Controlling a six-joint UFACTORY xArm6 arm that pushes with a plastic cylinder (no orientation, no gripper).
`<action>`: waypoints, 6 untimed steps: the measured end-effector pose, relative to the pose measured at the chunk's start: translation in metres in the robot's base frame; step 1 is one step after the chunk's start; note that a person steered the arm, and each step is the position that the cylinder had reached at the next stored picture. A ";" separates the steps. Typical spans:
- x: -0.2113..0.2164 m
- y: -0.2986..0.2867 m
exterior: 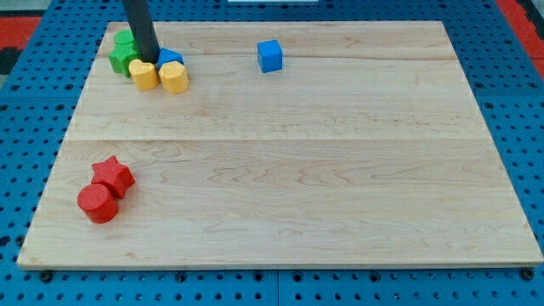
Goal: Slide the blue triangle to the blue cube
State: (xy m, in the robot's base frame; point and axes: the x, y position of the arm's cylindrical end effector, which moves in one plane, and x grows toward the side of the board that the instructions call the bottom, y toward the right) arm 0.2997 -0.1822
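Where wooden board (340,170) meets blue pegboard (518,85), my tip (151,61) beside blue triangle (172,58); no hand.

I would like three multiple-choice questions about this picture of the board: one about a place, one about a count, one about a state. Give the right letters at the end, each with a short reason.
1. Where is the blue cube?
A. near the view's top, right of the crowded group
B. in the view's bottom right corner
C. beside the red blocks

2. How many yellow blocks are on the board?
A. one
B. two
C. four

3. How does my tip stand to the blue triangle?
A. far away, near the red blocks
B. close at its left side, in the crowded group
C. resting on the blue cube

Answers: 1 A, the cube stands alone near the top edge. 2 B, one yellow block and another yellow block lie side by side. 3 B, the rod ends just left of the triangle.
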 end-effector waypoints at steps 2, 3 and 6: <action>0.006 0.125; 0.006 0.103; 0.083 0.147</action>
